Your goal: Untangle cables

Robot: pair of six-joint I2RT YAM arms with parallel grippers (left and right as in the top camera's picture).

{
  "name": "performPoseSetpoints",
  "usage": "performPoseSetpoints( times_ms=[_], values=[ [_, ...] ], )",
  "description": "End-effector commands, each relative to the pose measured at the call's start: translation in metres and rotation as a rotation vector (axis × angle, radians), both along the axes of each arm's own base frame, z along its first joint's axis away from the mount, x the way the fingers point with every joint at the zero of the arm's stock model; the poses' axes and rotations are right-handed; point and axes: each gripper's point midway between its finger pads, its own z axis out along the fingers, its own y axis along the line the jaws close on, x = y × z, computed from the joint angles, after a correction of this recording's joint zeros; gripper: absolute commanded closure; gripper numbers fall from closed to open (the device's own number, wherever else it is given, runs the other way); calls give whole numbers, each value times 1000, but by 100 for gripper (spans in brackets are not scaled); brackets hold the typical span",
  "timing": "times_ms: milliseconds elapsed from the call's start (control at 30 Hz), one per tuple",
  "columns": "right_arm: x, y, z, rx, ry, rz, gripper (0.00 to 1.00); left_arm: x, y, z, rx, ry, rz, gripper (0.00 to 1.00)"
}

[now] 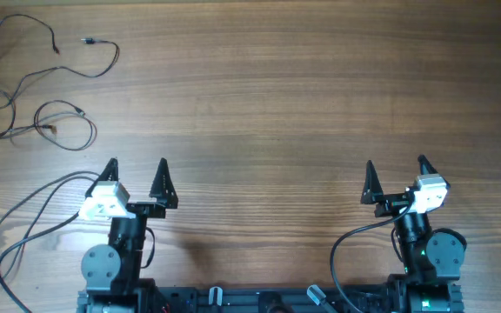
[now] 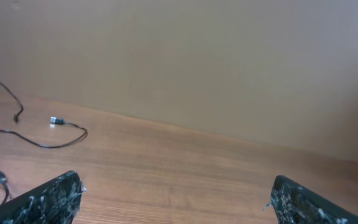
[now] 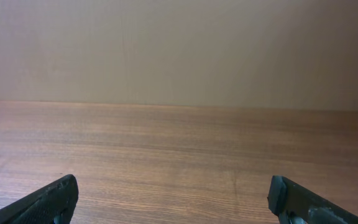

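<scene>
Wooden table (image 1: 277, 87), loose black cables (image 1: 10, 130) lying at far left corner, left gripper (image 1: 137, 165) and right gripper (image 1: 396, 163) by the robot base, both spread wide, holding nothing

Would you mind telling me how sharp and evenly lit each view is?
Overhead: uneven light, no glare, cables fairly crisp against the table. Left wrist: hazy, cables soft, fingers blurred. Right wrist: sharper, table grain clear, no hard shadows.

thin black cables (image 1: 33, 83), loose looping strands, table's far-left corner
</scene>
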Motion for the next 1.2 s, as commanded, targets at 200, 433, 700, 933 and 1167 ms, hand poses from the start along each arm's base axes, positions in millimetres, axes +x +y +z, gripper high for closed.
performPoseSetpoints(
  times_ms=[200, 433, 700, 933, 1167],
  values=[
    [0, -2, 3, 18, -14, -13, 0, 4, 7, -52, 95, 137, 33, 0],
    [0, -2, 3, 18, -13, -13, 0, 4, 4, -52, 216, 130, 19, 0],
    [0, -2, 3, 18, -13, -13, 0, 4, 8, -52, 253, 130, 41, 0],
    [0, -2, 3, 18, -13, -13, 0, 4, 7, -52, 253, 128, 34, 0],
    [0, -2, 3, 18, -13, -13, 1, 4, 7, -51, 252, 126, 34, 0]
  ],
)
